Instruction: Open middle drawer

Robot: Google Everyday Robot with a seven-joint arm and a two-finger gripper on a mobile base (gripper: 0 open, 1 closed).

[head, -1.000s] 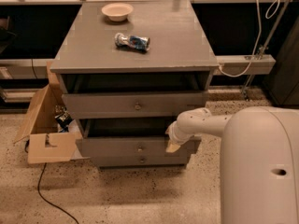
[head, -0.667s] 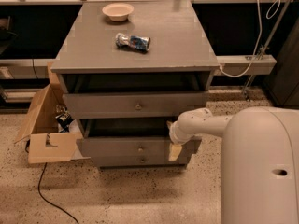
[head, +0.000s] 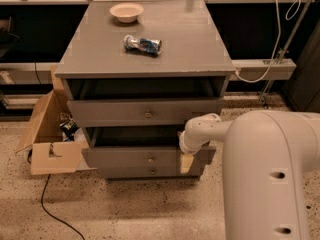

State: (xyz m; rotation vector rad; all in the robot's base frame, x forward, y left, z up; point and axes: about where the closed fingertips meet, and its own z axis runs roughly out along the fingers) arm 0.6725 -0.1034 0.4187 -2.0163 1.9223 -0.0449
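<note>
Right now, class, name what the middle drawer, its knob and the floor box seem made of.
The middle drawer: probably painted wood, matte grey, flat even colour. The knob: likely metal, small bright glint. The box: cardboard, tan, folded flaps with a cut-out. The gripper: at the drawer front's right end, pale plastic-looking.

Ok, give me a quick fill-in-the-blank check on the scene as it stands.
The gripper is at the ___ end of the middle drawer front.
The white ___ sits at the back of the cabinet top.
The cardboard box stands on the floor, ___ of the cabinet.
Missing: right; bowl; left.
</note>
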